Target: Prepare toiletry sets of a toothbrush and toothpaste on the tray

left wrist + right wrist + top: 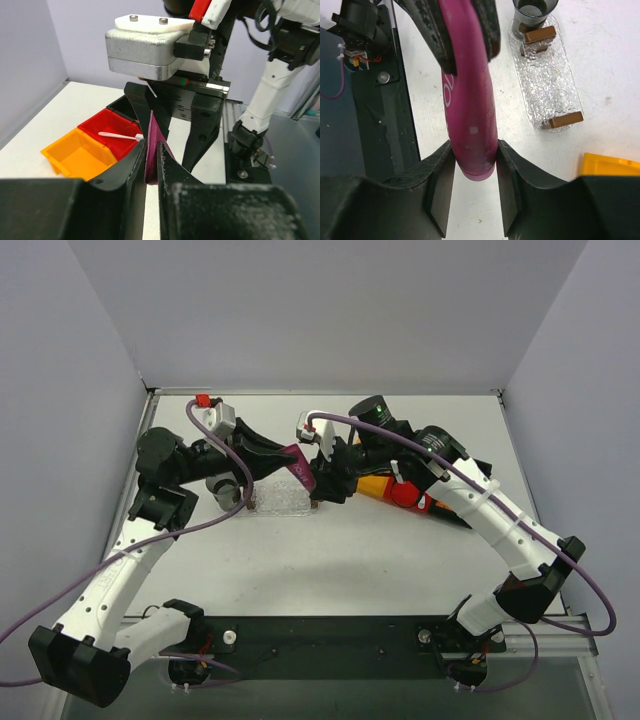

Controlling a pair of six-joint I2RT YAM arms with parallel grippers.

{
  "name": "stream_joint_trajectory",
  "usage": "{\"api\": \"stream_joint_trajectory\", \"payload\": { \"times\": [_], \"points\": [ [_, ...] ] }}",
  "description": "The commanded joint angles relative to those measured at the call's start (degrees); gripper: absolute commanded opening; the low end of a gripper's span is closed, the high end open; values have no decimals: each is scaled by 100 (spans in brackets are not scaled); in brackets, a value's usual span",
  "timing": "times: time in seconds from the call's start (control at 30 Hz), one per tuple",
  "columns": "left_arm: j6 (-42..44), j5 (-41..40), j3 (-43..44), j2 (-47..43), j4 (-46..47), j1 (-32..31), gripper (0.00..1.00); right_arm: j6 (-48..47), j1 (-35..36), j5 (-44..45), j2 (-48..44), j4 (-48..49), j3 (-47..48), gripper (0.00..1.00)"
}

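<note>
The pink-magenta toothpaste tube [301, 471] hangs in the air between my two grippers, just above the right end of the tray [280, 498]. My left gripper [151, 150] is shut on its flat end [154, 135]. My right gripper [474, 165] is opening around its cap end [470, 115], letting go of it. In the top view the left gripper [290, 456] and the right gripper [318, 480] meet at the tube. The tray [547, 85] is a clear holder with brown end blocks. The white toothbrush [119, 135] lies in the red bin [107, 125]. I cannot make out the orange tube.
An orange bin [80, 155] stands beside the red one, right of the tray in the top view [378, 488]. A dark cup [535, 10] stands at the tray's far end in the right wrist view, its left end in the top view [224, 488]. The dark base rail [330, 635] runs along the near edge.
</note>
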Motion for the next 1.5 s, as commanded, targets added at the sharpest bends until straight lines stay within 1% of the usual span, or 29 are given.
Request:
{"api": "stream_joint_trajectory", "payload": {
  "times": [0.0, 0.03, 0.13, 0.17, 0.37, 0.5, 0.73, 1.07, 1.47],
  "points": [
    [928, -629, -2, -176, -762, 54, 0, 54, -73, 319, -382, 133, 31, 36],
    [964, -839, -90, -193, -745, 80, 0, 54, -91, 363, -417, 133, 31, 40],
    [1069, -1112, -257, -229, -596, 89, 0, 97, -222, 416, -514, 124, -13, 43],
    [1087, -1305, -371, -229, -569, 89, 0, 98, -257, 407, -540, 133, -31, 44],
    [1306, -1798, -767, -238, -200, 98, 0, 107, -565, 407, -821, 141, -302, 45],
    [1578, -2149, -1188, -185, 115, 98, 0, 107, -811, 477, -1058, 124, -513, 45],
    [1904, -2457, -1558, 35, 477, 98, 0, 10, -1013, 767, -1480, 168, -944, 45],
    [2238, -2572, -1401, 615, 670, 98, 0, -96, -1163, 952, -1771, 159, -1366, 45],
    [2326, -2572, -1339, 1248, 907, 89, 0, -148, -1225, 1084, -1876, 159, -1516, 45]
  ]
}}
